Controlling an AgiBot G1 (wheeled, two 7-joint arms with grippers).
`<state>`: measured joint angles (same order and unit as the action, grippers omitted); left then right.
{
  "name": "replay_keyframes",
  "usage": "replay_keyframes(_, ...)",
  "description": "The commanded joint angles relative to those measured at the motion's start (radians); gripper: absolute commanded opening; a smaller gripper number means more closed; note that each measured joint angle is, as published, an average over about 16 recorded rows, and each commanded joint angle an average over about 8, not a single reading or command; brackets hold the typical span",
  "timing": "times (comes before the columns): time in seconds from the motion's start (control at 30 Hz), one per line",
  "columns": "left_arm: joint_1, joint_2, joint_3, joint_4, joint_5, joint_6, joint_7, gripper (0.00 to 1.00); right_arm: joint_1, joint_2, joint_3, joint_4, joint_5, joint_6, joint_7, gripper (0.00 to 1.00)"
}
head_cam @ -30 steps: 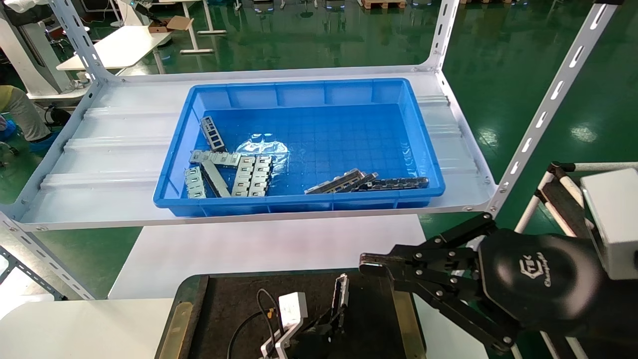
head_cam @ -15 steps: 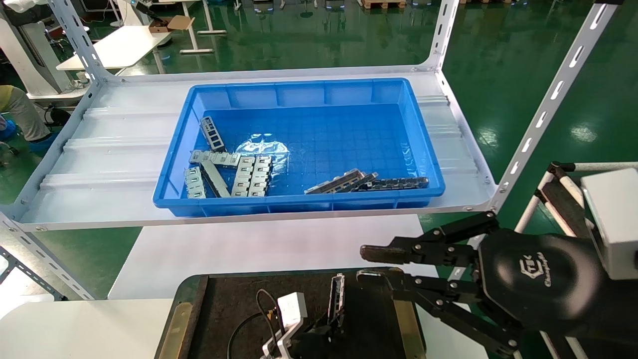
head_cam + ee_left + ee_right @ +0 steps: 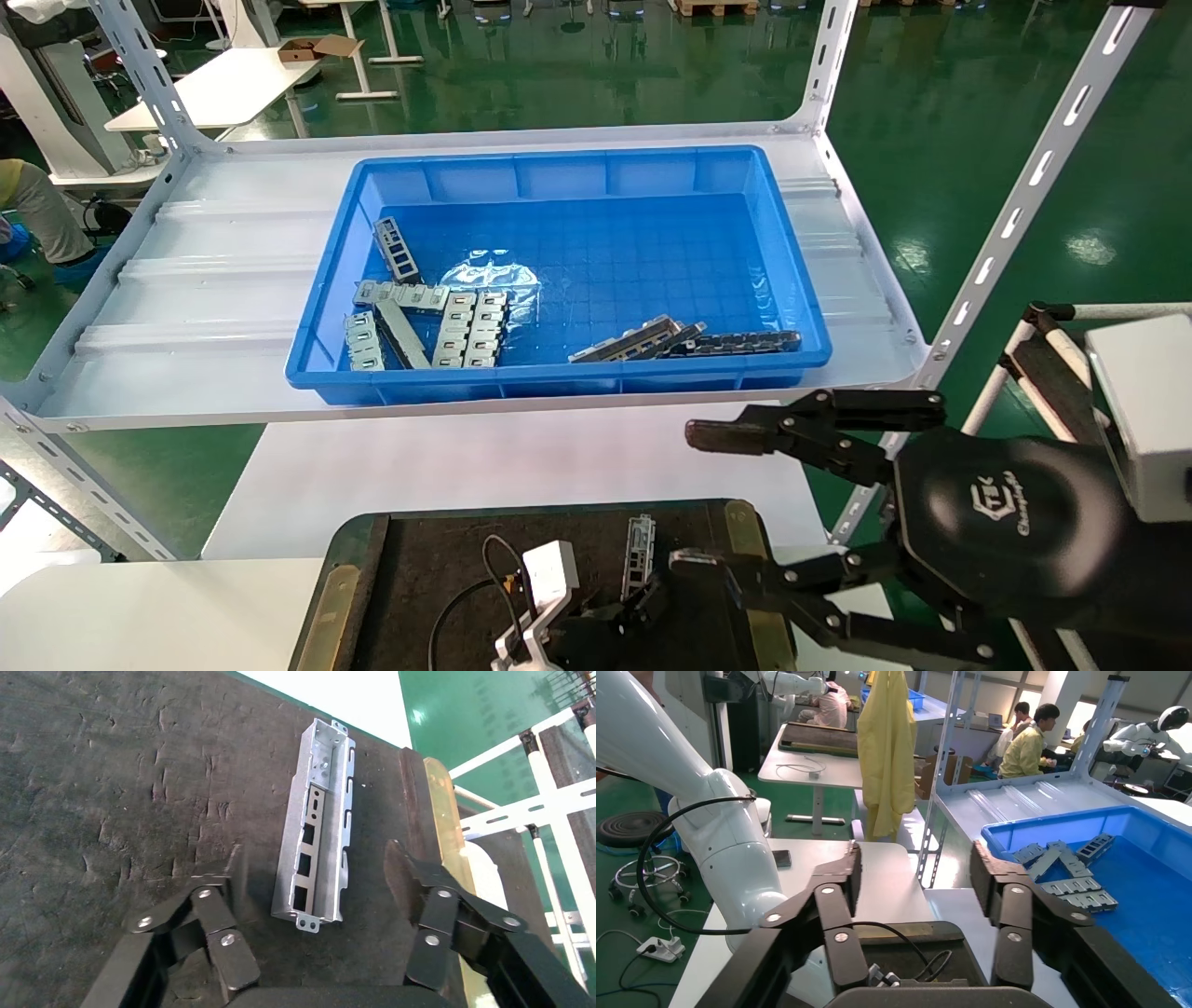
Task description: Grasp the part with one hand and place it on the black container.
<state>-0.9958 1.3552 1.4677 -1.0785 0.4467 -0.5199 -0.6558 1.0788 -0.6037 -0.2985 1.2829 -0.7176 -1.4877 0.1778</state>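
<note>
The part [image 3: 314,822], a silver-grey channel strip with rectangular cut-outs, lies flat on the black container [image 3: 105,776]. My left gripper [image 3: 314,857] is open just in front of it, one finger on each side of the strip's near end, neither touching it. In the head view the part [image 3: 639,552] rests near the right edge of the black container [image 3: 428,559], with the left gripper [image 3: 626,606] low in front of it. My right gripper [image 3: 698,499] hovers partly open and empty over the container's right edge. The right wrist view also shows the right gripper [image 3: 916,860] open.
A blue bin [image 3: 577,168] on the white shelf [image 3: 214,308] holds several pale slotted plates [image 3: 466,326] and a dark chain-like strip [image 3: 745,343]. A slanted white shelf post [image 3: 1024,196] stands behind the right arm. A brass strip [image 3: 740,531] edges the container.
The part stood on edge in the left gripper; it now lies flat and the left gripper has let go. The right gripper's fingers spread from nearly shut to partly open.
</note>
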Motion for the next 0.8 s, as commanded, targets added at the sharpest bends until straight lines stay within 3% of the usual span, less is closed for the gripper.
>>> replay_keyframes(0.03, -0.002, 0.000, 0.001, -0.005, -0.001, -0.003, -0.004, 1.00, 0.000, 0.000, 0.000, 0.000, 0.000, 0.000, 0.000, 1.00)
replay_keyframes(0.4, -0.018, -0.026, -0.014, -0.002, 0.118, 0.056, -0.033, 1.00, 0.000, 0.000, -0.001, 0.000, 0.000, 0.000, 0.000, 1.00)
replay_keyframes(0.8, -0.026, -0.161, -0.068, -0.048, 0.295, 0.286, -0.069, 1.00, 0.000, 0.001, -0.001, 0.000, 0.001, 0.001, -0.001, 1.00)
